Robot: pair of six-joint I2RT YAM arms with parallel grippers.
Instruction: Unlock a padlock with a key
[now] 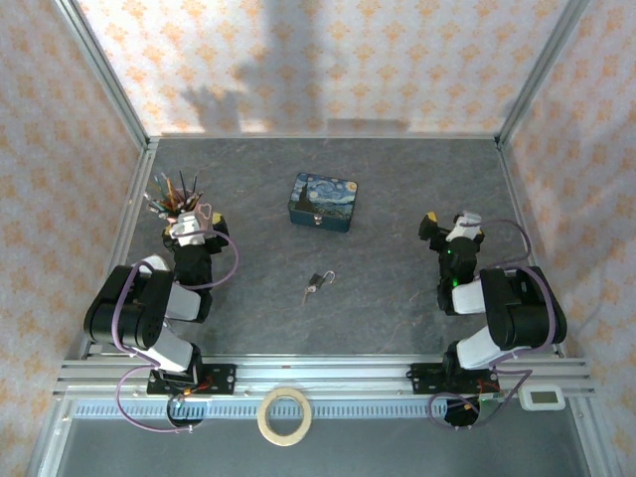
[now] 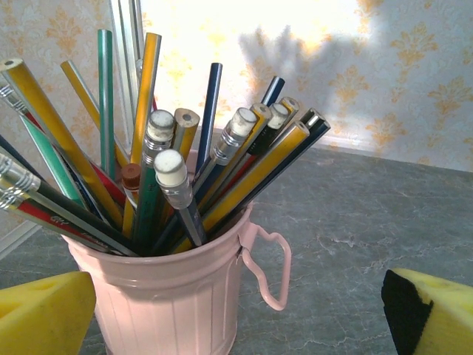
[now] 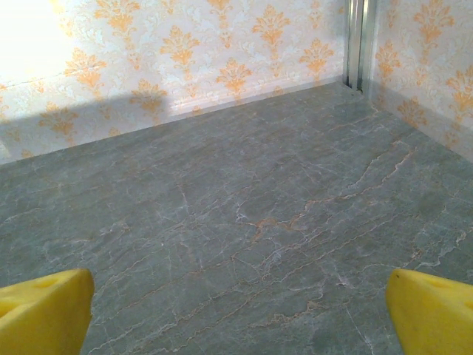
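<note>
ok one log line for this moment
padlock untouched on table | left gripper open by pencil cup | right gripper open, empty

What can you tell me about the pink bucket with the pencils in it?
The pink bucket looks like a little painted metal bin with ribbed sides and a rolled rim. A thin curvy pink handle hangs at its side. It stands upright on the grey table, near the left wall, packed with pencils that fan out, many eraser-end up.

Tiny dark padlock [image 1: 318, 279] lies flat, thin pale key [image 1: 308, 294] just beside it.
</note>
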